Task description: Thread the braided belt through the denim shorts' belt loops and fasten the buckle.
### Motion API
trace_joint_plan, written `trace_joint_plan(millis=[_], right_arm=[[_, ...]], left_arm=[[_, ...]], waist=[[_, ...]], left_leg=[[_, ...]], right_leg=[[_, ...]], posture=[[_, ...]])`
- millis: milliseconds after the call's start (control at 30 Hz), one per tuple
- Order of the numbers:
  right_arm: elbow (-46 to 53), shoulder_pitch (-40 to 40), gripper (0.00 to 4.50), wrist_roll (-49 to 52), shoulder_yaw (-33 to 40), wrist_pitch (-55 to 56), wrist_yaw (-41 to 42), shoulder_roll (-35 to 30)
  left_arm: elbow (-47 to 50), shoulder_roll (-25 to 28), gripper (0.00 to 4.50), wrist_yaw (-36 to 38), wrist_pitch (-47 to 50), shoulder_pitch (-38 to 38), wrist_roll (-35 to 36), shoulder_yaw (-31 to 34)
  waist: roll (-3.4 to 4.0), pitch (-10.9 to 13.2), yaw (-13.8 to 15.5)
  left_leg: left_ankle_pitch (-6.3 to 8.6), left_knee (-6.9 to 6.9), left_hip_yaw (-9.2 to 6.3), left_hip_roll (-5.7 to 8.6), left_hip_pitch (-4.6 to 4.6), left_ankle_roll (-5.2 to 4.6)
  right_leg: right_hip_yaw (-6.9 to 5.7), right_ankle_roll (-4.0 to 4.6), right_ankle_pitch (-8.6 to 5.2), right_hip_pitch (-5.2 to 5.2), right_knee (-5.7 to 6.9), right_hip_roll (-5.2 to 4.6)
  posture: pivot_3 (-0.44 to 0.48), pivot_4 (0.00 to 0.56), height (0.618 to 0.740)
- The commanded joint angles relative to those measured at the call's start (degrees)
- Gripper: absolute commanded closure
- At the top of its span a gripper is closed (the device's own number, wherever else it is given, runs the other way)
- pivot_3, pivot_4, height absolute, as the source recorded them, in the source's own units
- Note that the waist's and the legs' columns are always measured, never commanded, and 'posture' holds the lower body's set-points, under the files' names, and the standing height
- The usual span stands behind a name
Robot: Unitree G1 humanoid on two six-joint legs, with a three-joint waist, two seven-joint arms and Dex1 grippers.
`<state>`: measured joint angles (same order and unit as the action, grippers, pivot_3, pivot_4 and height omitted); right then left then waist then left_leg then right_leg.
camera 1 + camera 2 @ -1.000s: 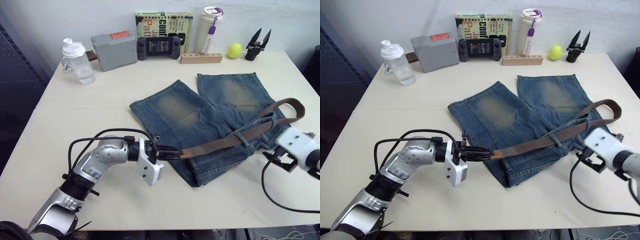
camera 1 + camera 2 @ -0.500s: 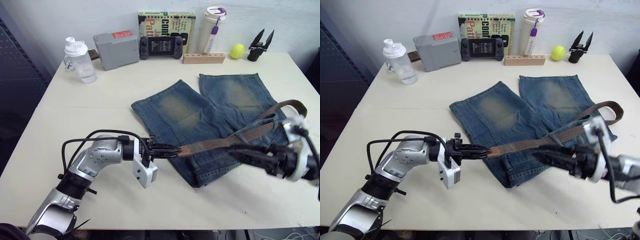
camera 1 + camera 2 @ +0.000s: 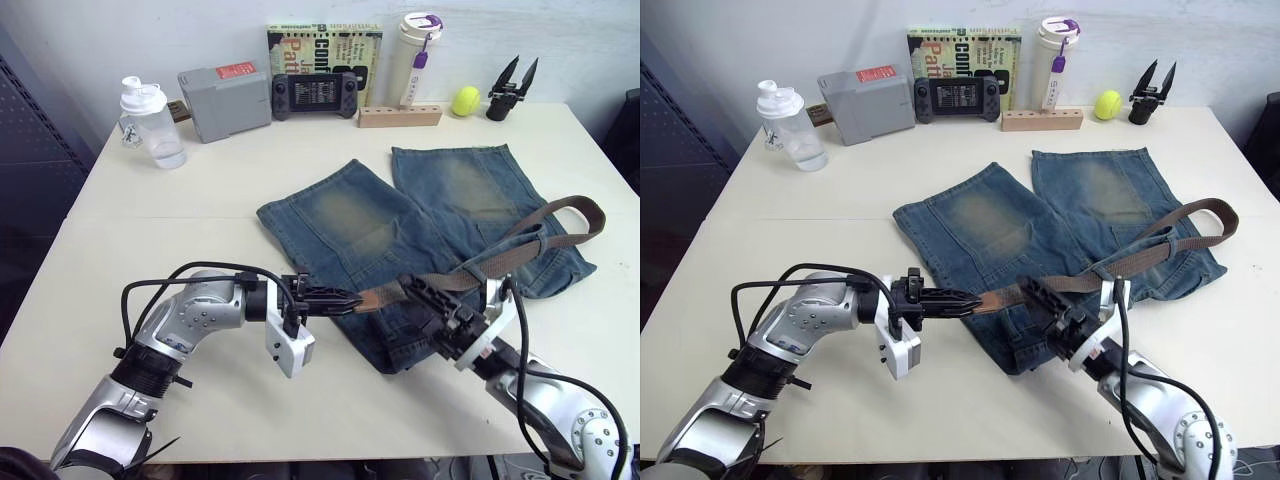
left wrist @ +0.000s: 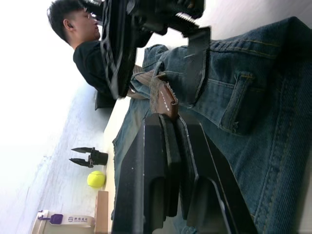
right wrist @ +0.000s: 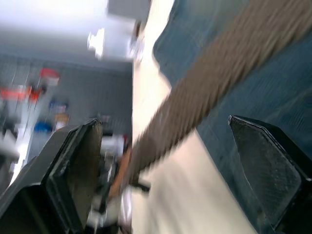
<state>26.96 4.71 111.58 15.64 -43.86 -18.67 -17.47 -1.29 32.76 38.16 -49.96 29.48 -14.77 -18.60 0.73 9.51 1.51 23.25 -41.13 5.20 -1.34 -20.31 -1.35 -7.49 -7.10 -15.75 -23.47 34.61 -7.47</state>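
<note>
Denim shorts (image 3: pixel 430 235) lie flat on the pale tabletop (image 3: pixel 200 200), legs pointing toward the far edge. The braided belt (image 3: pixel 470 270) runs across the waistband — its dark tip is pinched in the closed fingers of the left end effector (image 3: pixel 345 299), at the near-left edge of the shorts, while the far end loops off the right leg. The right end effector (image 3: pixel 425 297) stands wide open, its fingers astride the strap just beside the left one, gripping nothing. Along the far edge stand a shaker bottle (image 3: pixel 150 122), a grey box (image 3: pixel 224 89), a book (image 3: pixel 322 50), a tumbler (image 3: pixel 416 55) and a tennis ball (image 3: pixel 465 100); a person (image 4: pixel 80 34) appears in the left wrist view.
</note>
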Motion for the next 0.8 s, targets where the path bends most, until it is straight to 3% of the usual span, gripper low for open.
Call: trace_joint_plan(millis=[33, 133, 267, 500, 633, 800], right_arm=[[2.87, -0.15, 0.06, 1.42, 1.54, 2.91, -3.53, 1.42], [3.42, 0.32, 0.06, 1.42, 1.18, 2.98, -4.49, 1.38], [3.4, 0.83, 1.15, 1.42, 0.91, 2.76, -4.79, 0.56], [2.74, -0.21, 4.4, 1.42, 0.69, 4.06, -6.16, 0.8], [2.69, -0.64, 4.46, 1.42, 0.34, 4.53, -6.21, 0.85], [2.16, -1.27, 4.5, 1.42, 2.34, 4.96, -4.69, 0.66]], left_arm=[[1.55, 0.27, 4.5, -0.82, -0.39, -0.02, 0.25, 0.5], [1.44, 0.19, 4.5, -0.78, -0.33, 0.15, 0.21, 0.41], [1.05, 0.05, 4.5, -0.77, -0.48, 0.48, 0.06, 0.26], [0.29, -0.07, 4.5, -0.82, -1.0, 0.99, 0.1, 0.09], [0.47, -0.05, 4.5, 0.07, 0.39, 0.66, 2.72, -0.32], [6.89, 0.72, 2.56, 5.79, 15.54, -3.28, 15.63, -0.79]], waist=[[0.02, 0.0, -0.02], [0.03, 0.0, -0.11], [0.03, 0.0, -0.09], [0.03, 0.0, -0.08], [0.03, 0.0, -0.1], [0.04, -0.01, -0.19]], left_leg=[[0.0, 0.01, 0.0, -0.02, 0.0, 0.0], [0.0, 0.03, 0.02, -0.03, 0.0, 0.0], [0.0, 0.04, 0.04, -0.06, 0.01, 0.0], [0.0, 0.05, 0.05, -0.09, 0.0, -0.01], [0.0, 0.05, 0.06, -0.09, 0.0, -0.01], [0.01, 0.06, 0.04, -0.31, 0.01, -0.01]], right_leg=[[-0.01, 0.0, 0.0, -0.01, 0.0, 0.02], [0.01, 0.0, 0.0, -0.02, 0.0, 0.02], [0.02, 0.0, 0.0, -0.03, 0.0, 0.03], [0.04, 0.01, 0.0, -0.05, 0.0, 0.02], [0.04, 0.01, 0.0, -0.06, 0.0, 0.02], [0.1, 0.01, 0.0, -0.08, 0.02, 0.0]], posture=[[0.0, 0.15, 0.731], [0.0, 0.15, 0.731], [0.0, 0.15, 0.731], [0.0, 0.15, 0.731], [0.0, 0.15, 0.731], [0.0, 0.15, 0.731]])
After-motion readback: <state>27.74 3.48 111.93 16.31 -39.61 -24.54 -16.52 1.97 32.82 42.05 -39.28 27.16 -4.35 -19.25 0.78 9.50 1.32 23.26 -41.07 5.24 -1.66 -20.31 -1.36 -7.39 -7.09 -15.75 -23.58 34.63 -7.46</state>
